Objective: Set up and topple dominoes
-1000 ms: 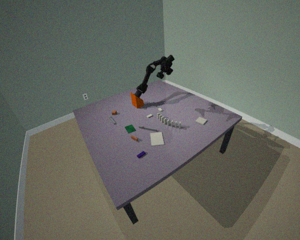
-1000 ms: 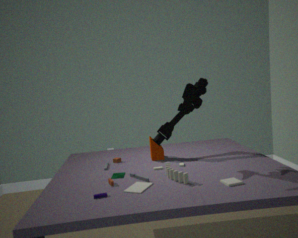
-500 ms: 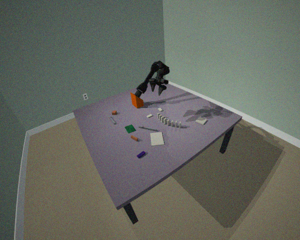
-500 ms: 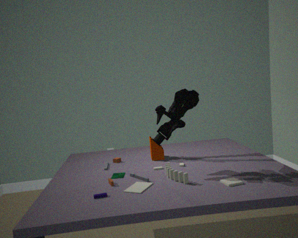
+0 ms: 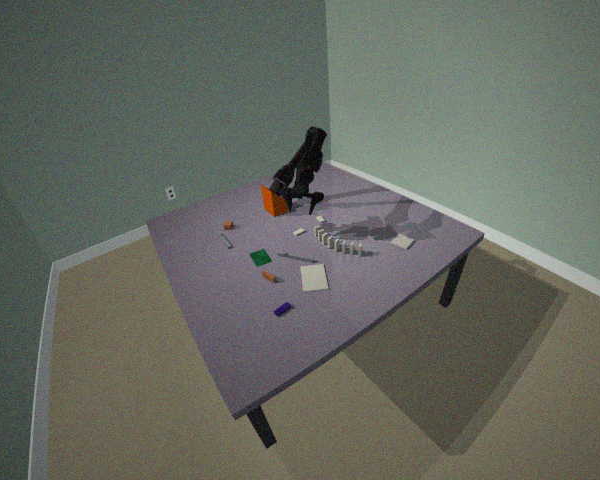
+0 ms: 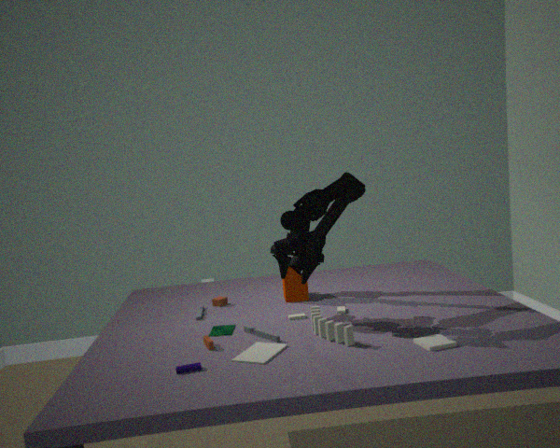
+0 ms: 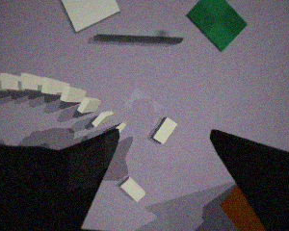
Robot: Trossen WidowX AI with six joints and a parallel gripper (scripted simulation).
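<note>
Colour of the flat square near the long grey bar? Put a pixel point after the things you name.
Green (image 5: 260,257) (image 6: 221,329) (image 7: 217,22), faintly mottled; shows best in the wrist view.
</note>
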